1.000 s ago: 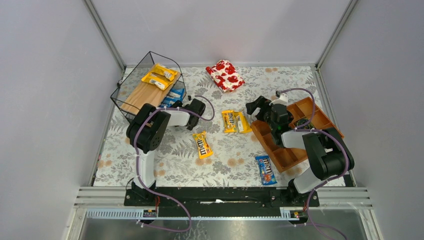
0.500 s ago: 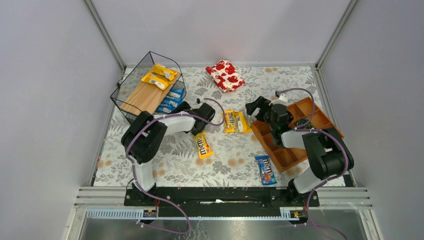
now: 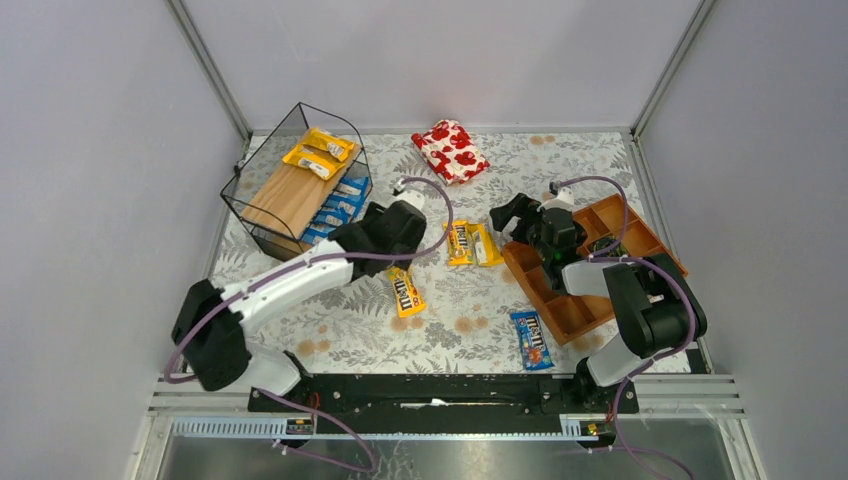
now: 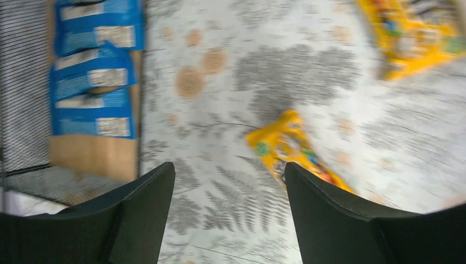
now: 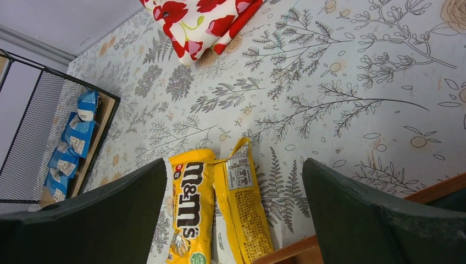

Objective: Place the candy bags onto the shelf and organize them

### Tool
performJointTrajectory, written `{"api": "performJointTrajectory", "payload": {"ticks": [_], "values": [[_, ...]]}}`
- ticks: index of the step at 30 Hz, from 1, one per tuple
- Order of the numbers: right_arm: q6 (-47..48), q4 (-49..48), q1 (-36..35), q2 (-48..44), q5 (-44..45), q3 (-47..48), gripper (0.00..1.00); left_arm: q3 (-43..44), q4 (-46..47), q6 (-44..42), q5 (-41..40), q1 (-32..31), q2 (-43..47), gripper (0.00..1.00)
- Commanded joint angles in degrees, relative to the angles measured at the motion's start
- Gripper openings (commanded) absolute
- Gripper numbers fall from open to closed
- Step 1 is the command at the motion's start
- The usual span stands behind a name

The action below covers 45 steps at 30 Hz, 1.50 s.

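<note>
L wrist view (blurred): left claw (image 4: 228, 181) spread, nothing pinched, over the bench (image 4: 247, 71). Lone yellow bag (image 4: 288, 151) lies flat just beyond the right finger. Far left, blue bags (image 4: 90, 82) sit in a row on the shelf (image 4: 104, 157) lower board.

R wrist view: right claw (image 5: 233, 181) spread wide, empty. Yellow pair (image 5: 192, 209) lies side by side on bench, touching, 1 logo up, 1 back up. Floral pouch (image 5: 203, 16) far; tray (image 5: 286, 253) edge near.

Top view: shelf far left w/ 2 top yellow bags (image 3: 330, 145) on upper board. Single blue bag (image 3: 531, 340) near right, just left of tray.
</note>
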<state>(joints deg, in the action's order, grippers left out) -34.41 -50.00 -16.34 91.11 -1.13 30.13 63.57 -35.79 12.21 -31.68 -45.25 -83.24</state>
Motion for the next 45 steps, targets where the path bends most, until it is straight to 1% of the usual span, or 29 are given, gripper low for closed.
{"api": "performJointTrajectory", "payload": {"ticks": [1,3,6,9,12,14,18,23,28,32,38,45], "values": [[-0.11,-1.84,0.48,0.60,-0.60,1.32,1.00,-1.30,0.66,6.07,8.28,-7.54,3.07,0.78],[-0.07,-1.78,0.47,0.72,-0.62,1.33,1.00,-1.36,-1.06,8.62,6.47,-12.78,1.41,0.78],[-0.13,-1.85,0.48,0.73,-0.68,1.30,1.00,-0.29,-5.28,11.66,-4.53,-20.94,-4.07,0.79],[-0.20,-1.85,0.46,0.74,-0.63,1.25,1.00,2.16,-8.92,13.88,-11.90,-27.84,-11.90,0.80],[-0.22,-1.77,0.43,0.82,-0.54,1.19,1.00,4.54,-11.48,15.58,-15.92,-31.24,-18.93,0.80],[-0.24,-1.77,0.43,0.67,-0.52,1.10,1.00,5.43,-12.48,16.52,-16.71,-32.23,-22.79,0.80],[-0.22,-1.86,0.54,0.41,-0.30,0.96,1.00,5.14,-12.46,17.67,-17.98,-32.69,-27.67,0.80],[-0.29,-1.95,0.47,0.38,-0.33,0.92,1.00,4.08,-12.63,17.51,-22.26,-32.70,-32.12,0.78],[-0.30,-2.08,0.49,0.41,-0.30,0.90,1.00,2.55,-9.84,15.47,-23.75,-32.35,-34.09,0.74],[-0.35,-2.07,0.49,0.38,-0.31,0.73,1.00,1.88,-8.08,14.01,-24.50,-30.45,-35.90,0.71],[-0.39,-2.13,0.49,0.38,-0.33,0.74,1.00,1.50,-4.84,11.46,-25.99,-27.74,-37.19,0.57],[-0.39,-2.12,0.56,0.38,-0.24,0.81,1.00,0.68,-1.17,7.84,-28.07,-27.43,-36.20,0.33]]}}
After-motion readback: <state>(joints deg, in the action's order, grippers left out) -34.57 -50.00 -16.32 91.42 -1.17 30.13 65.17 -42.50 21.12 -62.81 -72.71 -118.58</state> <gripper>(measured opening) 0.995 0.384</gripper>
